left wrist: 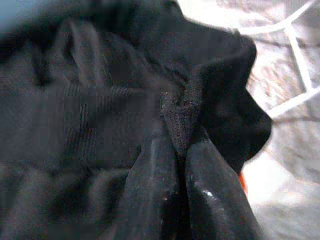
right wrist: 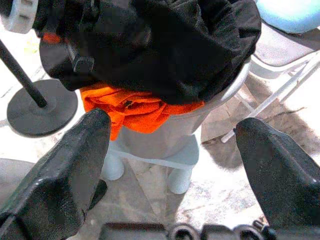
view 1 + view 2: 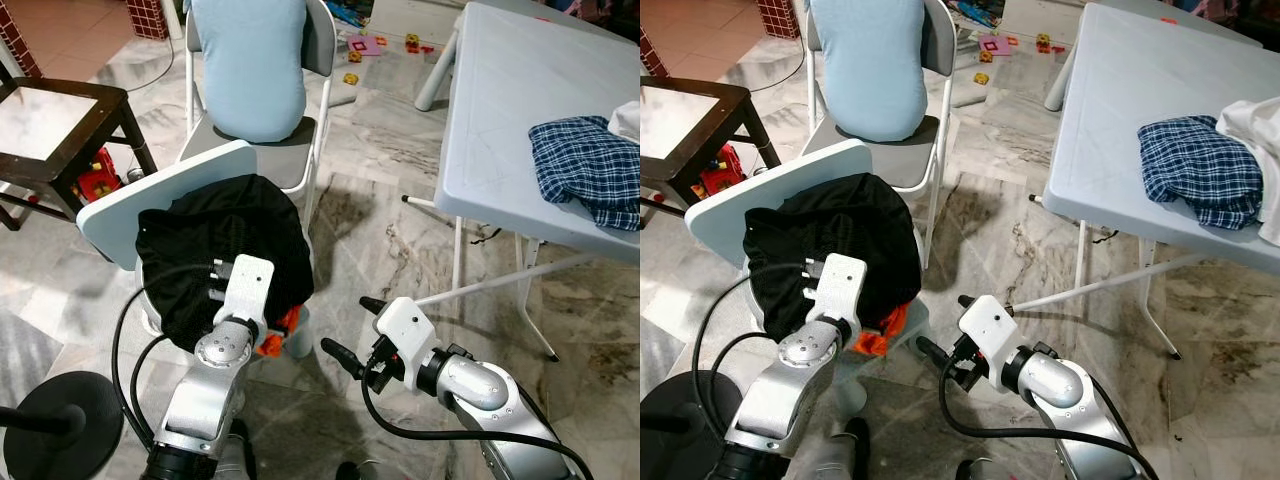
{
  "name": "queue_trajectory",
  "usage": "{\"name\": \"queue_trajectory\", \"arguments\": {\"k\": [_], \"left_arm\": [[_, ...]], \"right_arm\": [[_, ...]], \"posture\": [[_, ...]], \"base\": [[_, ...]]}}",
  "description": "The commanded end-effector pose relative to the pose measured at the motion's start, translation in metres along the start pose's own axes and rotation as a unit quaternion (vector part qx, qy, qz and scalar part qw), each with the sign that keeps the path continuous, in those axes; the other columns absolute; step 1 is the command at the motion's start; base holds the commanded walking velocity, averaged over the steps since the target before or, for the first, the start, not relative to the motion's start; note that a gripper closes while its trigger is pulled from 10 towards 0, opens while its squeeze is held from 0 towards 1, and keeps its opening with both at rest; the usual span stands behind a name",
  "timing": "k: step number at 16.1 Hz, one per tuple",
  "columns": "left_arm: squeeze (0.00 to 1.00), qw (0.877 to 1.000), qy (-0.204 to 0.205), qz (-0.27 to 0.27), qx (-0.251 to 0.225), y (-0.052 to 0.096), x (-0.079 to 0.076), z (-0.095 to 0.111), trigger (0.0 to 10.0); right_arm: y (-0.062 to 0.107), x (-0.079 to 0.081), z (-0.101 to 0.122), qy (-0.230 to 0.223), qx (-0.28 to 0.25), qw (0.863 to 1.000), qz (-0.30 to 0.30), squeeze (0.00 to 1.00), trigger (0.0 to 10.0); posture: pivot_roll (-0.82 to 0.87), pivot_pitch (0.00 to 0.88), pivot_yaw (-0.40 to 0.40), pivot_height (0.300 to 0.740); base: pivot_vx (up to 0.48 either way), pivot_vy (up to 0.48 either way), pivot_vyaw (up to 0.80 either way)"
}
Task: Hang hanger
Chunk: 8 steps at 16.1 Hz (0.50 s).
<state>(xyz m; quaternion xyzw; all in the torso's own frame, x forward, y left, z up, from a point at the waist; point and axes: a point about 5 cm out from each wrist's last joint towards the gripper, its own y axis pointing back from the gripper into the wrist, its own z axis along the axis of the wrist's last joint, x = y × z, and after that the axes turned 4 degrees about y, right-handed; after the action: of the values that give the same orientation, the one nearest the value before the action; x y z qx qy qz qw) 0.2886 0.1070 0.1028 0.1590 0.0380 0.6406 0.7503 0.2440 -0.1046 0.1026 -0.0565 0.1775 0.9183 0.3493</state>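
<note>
**Inspector:** While you are holding at the small plastic chair (image 3: 110, 215), note where the work is sitting: the black garment (image 3: 225, 245) is lying heaped in a tub on that chair, with an orange cloth (image 2: 135, 107) bunched under it at the near edge. No hanger is showing itself to me; it may be buried in the heap, and I cannot tell.

**Operator:** How is the load going to behave?

**Inspector:** You are dealing with soft, limp fabric. I judge it light, but it is likely to sag and drag the orange piece along. If a hanger is inside, you are better off taking hold near the collar or the hook than at a loose fold.

**Operator:** And the grippers?

**Inspector:** Your left gripper (image 1: 182, 145) is pressing into the heap, its fingers (image 1: 150, 200) drawn together and pinching a ridge of the black cloth between the tips. Your right gripper (image 3: 352, 328) is hovering low beside the tub, fingers spread wide, holding nothing and touching nothing, facing the orange cloth.

**Operator:** Anything nearby?

**Inspector:** A folding chair (image 3: 310, 140) is standing just behind the tub, and a grey table (image 3: 500, 120) carrying a plaid shirt (image 3: 590, 165) is standing on your right.
</note>
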Motion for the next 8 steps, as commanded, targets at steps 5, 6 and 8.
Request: {"name": "queue_trajectory", "arguments": {"k": [5, 6, 8], "left_arm": [[0.00, 0.987, -0.030, 0.020, -0.154, 0.008, 0.008, 0.036, 0.0], [0.00, 0.984, -0.047, 0.030, -0.170, 0.009, 0.012, 0.040, 0.0], [0.00, 0.969, -0.097, 0.025, -0.225, 0.016, 0.020, 0.054, 0.0]], "right_arm": [[-0.010, -0.019, 0.001, -0.013, -0.015, 0.997, -0.070, 0.00, 10.0], [-0.011, -0.027, 0.003, -0.031, -0.022, 0.995, -0.097, 0.00, 10.0], [-0.015, -0.041, 0.005, -0.091, -0.042, 0.985, -0.142, 0.00, 10.0]], "posture": [[0.02, 0.172, -0.063, 0.740], [0.04, 0.165, -0.060, 0.740], [0.06, 0.149, -0.048, 0.740]], "base": [[0.000, 0.000, 0.00], [0.000, 0.000, 0.00], [0.000, 0.000, 0.00]]}}
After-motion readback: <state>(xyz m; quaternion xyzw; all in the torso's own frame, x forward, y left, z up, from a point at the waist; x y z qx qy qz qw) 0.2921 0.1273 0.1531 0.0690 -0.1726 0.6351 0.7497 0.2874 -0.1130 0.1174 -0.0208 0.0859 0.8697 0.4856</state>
